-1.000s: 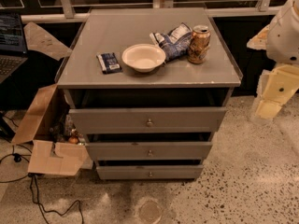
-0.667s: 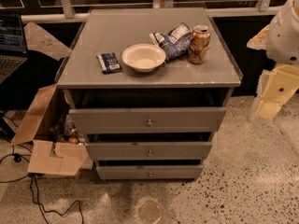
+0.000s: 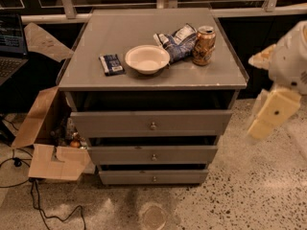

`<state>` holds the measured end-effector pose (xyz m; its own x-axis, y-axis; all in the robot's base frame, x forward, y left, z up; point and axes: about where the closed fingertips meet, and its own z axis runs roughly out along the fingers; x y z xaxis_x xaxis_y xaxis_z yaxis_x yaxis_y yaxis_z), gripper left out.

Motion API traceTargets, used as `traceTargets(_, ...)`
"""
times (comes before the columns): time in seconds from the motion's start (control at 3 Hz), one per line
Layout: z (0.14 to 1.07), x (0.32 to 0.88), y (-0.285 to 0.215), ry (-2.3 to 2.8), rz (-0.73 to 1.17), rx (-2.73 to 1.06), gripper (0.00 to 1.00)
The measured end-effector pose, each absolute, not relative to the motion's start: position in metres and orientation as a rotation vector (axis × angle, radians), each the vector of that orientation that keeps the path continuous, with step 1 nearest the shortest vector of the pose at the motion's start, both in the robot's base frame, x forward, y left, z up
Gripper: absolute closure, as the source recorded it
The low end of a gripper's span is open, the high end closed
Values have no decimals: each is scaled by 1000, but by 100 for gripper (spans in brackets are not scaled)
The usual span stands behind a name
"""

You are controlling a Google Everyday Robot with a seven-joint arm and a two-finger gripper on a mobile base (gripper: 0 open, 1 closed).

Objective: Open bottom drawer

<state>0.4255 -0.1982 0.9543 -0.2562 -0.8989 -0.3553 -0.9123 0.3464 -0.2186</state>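
Far left: laptop (image 3: 8,42) at the frame edge. Below it an open cardboard box (image 3: 45,150) stands against the cabinet's left side, with cables (image 3: 36,200) trailing over the speckled floor.

Centre: grey cabinet (image 3: 96,42). On its top, left to right: dark packet (image 3: 111,63), white bowl (image 3: 147,59), crumpled chip bag (image 3: 176,41), and a can (image 3: 204,45) upright just beside the bag. None of these has shifted since the earlier frame.

Bottom drawer (image 3: 129,177): lowest of three fronts, just above the floor, small knob at centre. Its front sits as it did a second ago, with a dark strip of interior showing above it.

Right: gripper (image 3: 269,116), cream-coloured, hangs off the cabinet's right side, level with the top drawer front and well apart from the bottom drawer. It has dropped lower and edged a little towards the cabinet since the earlier frame. It is fully open; it touches nothing.
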Motion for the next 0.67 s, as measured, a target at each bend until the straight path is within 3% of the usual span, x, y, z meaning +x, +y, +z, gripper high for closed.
traceTargets(0.67, 876, 409, -183, 2195, 300, -1192, 0)
